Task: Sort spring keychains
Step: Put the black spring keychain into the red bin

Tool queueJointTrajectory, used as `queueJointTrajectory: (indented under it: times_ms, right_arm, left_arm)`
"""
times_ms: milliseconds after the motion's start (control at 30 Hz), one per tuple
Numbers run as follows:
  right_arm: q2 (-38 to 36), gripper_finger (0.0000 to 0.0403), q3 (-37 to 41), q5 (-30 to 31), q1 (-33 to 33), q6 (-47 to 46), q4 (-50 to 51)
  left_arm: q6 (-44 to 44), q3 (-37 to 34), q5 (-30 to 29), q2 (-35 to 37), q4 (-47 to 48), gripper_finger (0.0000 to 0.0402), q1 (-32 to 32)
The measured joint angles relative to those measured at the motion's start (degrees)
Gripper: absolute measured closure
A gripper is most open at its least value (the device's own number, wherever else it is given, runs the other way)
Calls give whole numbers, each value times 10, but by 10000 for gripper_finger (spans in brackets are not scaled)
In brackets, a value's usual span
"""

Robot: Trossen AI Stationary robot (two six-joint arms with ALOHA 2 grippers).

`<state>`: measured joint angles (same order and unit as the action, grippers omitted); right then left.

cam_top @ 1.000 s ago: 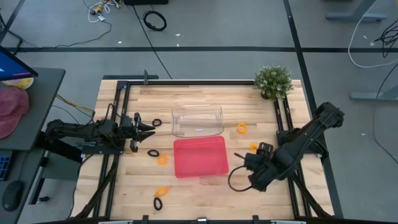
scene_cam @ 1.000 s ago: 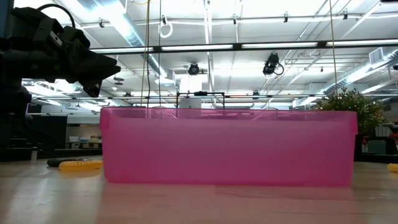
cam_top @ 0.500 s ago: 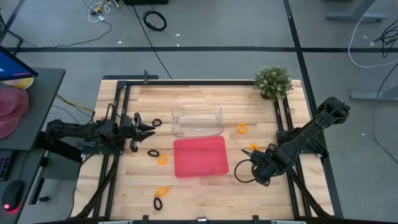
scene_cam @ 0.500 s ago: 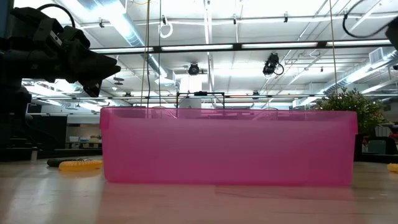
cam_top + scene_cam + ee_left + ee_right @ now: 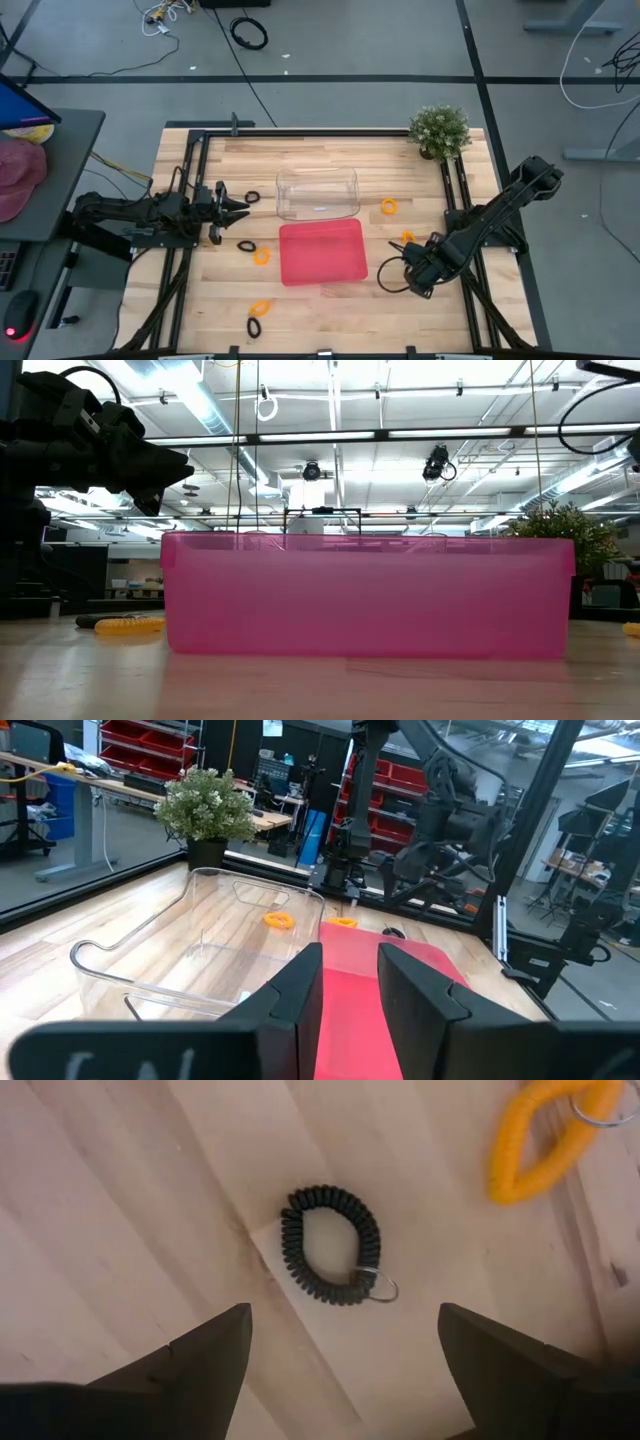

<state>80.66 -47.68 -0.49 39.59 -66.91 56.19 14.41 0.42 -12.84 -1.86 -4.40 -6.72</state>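
Observation:
My right gripper (image 5: 342, 1320) points straight down near the table's right side (image 5: 416, 272), fingers wide open. Below it a black spring keychain (image 5: 332, 1245) lies flat on the wood, untouched, its metal ring (image 5: 378, 1288) beside it. An orange keychain (image 5: 545, 1135) lies close by (image 5: 407, 237). More keychains lie flat: orange (image 5: 389, 206), (image 5: 261, 256), (image 5: 260, 308); black (image 5: 252, 197), (image 5: 245, 245), (image 5: 254, 326). My left gripper (image 5: 228, 208) waits level at the left, its fingers (image 5: 300, 995) a narrow gap apart, holding nothing.
A pink tray (image 5: 322, 252) sits mid-table with a clear tray (image 5: 317, 193) just beyond it. A potted plant (image 5: 439, 131) stands at the far right corner. Black frame rails (image 5: 190, 180) run along both table sides. Bare wood lies between the pink tray and my right gripper.
My right gripper has come down toward the table over the black keychain, rolling a little about its own axis, most of it in the first half second. Its fingers have stayed wide open. No keychain has moved.

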Motion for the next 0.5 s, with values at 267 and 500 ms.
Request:
queueJointTrajectory:
  times_ms: [267, 500]
  right_arm:
    - [0, 78, 32, 0, -2, 0, -6]
    - [0, 78, 60, 5, -4, 0, -31]
  left_arm:
    - [0, 0, 0, 0, 0, 298, 0]
    - [0, 0, 0, 0, 0, 298, 0]
